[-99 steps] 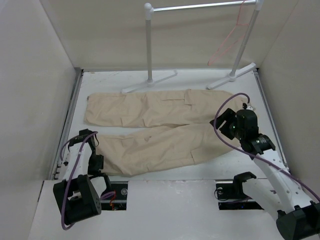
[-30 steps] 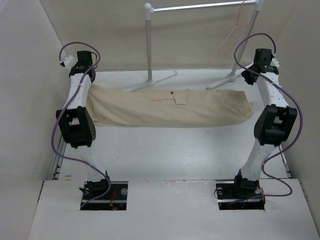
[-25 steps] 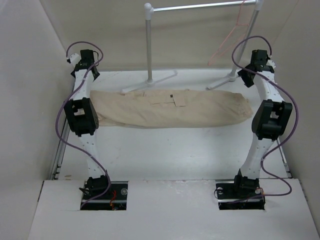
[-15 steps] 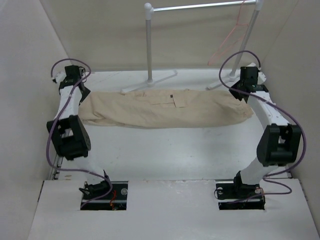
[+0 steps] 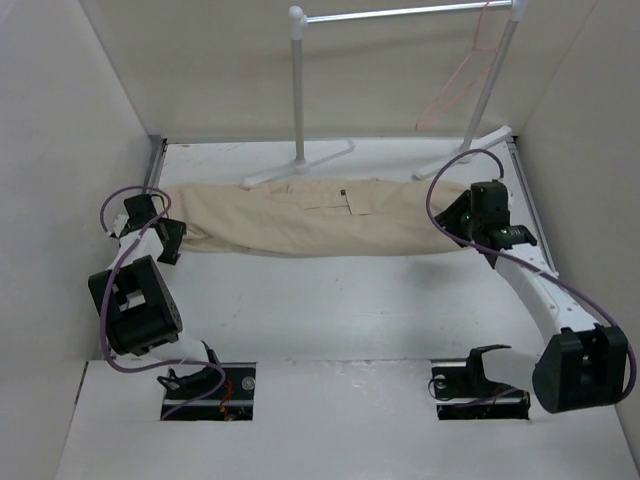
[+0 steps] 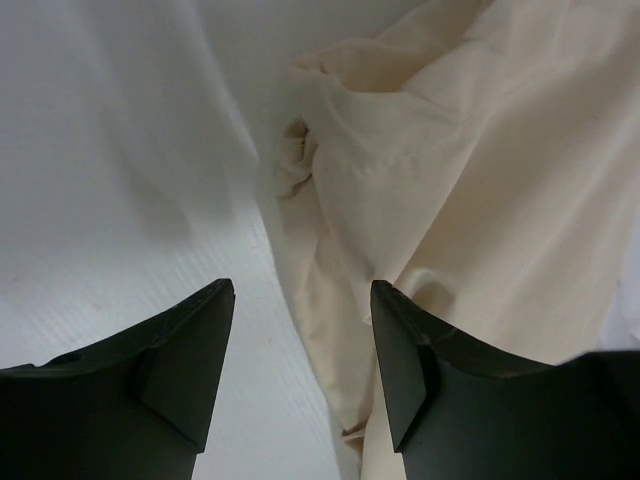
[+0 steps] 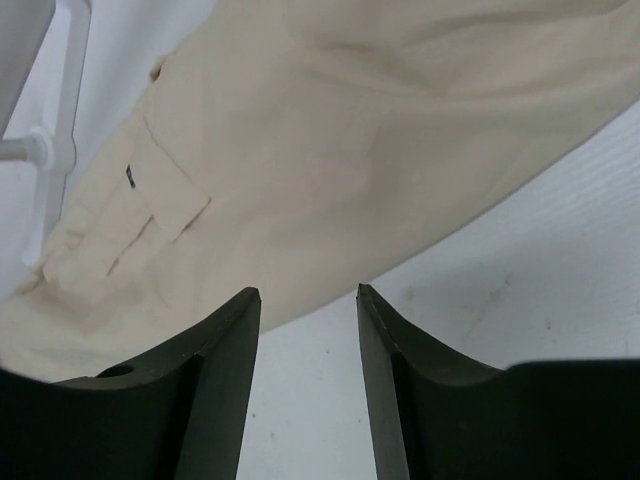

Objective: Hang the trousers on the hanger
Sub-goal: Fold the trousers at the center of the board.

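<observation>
Left hand (image 5: pixel 165 240) and right hand (image 5: pixel 468 215), both open and empty, flank the folded trousers (image 5: pixel 330 215) lying between them on the surface (image 5: pixel 330 300); the hanger (image 5: pixel 452 85) hangs well beyond the right hand.

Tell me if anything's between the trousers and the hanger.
Nothing visible blocks the way. The trousers lie folded on the table; the hanger hangs from the rack rail beyond their right end, close beside the rack's right post, which could crowd the approach.
</observation>
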